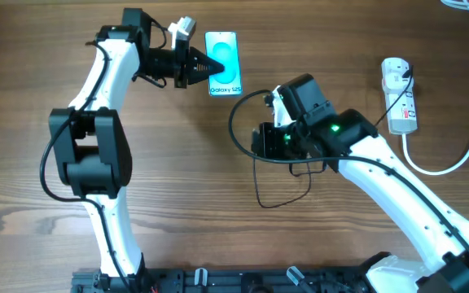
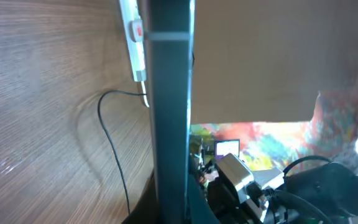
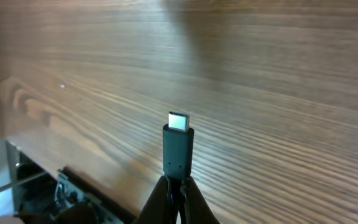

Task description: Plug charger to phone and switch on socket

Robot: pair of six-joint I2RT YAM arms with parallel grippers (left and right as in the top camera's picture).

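The phone (image 1: 225, 49), with its cyan screen up, is held up above the back middle of the table. My left gripper (image 1: 208, 71) is shut on its left edge. In the left wrist view the phone (image 2: 169, 93) shows edge-on as a dark upright bar. My right gripper (image 1: 259, 138) is shut on the charger (image 1: 232, 122), whose thin black cable loops beneath it. In the right wrist view the connector tip (image 3: 178, 146) stands out of the shut fingers (image 3: 179, 190), silver end forward, over bare wood. The white socket (image 1: 401, 102) lies at the right, and also shows in the left wrist view (image 2: 133, 37).
A white cord (image 1: 462, 159) curves from the socket toward the right table edge. The charger cable (image 2: 107, 130) trails across the wood between the arms. The right arm's body (image 2: 278, 180) sits close to the right of the phone.
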